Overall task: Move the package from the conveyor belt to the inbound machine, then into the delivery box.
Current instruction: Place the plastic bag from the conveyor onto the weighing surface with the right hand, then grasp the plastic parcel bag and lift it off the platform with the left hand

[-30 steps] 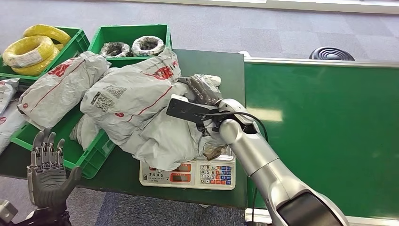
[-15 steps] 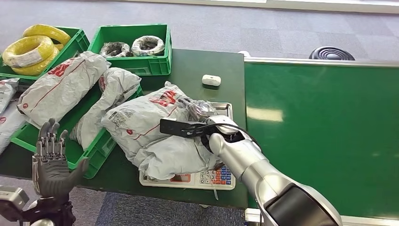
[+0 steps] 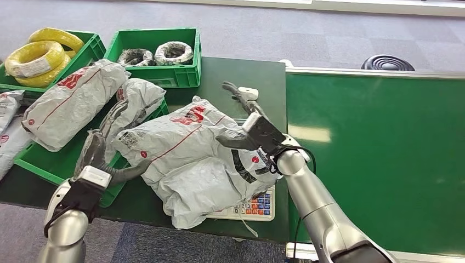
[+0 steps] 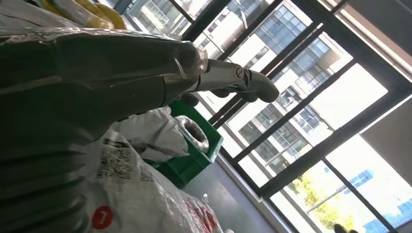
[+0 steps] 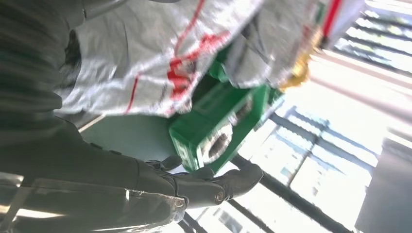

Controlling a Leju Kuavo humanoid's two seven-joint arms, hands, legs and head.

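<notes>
A big grey package [image 3: 186, 159] with red print lies across the scale [image 3: 253, 206], hiding most of it. My right hand [image 3: 253, 123] stands at the package's right end, fingers stretched up and apart, thumb resting on the bag. My left hand [image 3: 101, 150] is at the package's left end, fingers pointing up, thumb against the bag's lower edge. The left wrist view has the straight fingers [image 4: 233, 80] above the package [image 4: 131, 194]. The right wrist view has the right hand [image 5: 204, 187] off the package [image 5: 160, 63].
A green crate [image 3: 38, 167] holding two more grey packages [image 3: 71, 101] stands left of the scale. Behind are crates with yellow cable coils [image 3: 33, 57] and grey coils [image 3: 156, 55]. A small white device [image 3: 248, 93] lies behind the right hand. The green conveyor belt [image 3: 378, 153] runs on the right.
The right hand has let go of the package and its fingers have straightened upward. The left arm has risen from below the table edge to the package's left end. The package has settled lower on the scale.
</notes>
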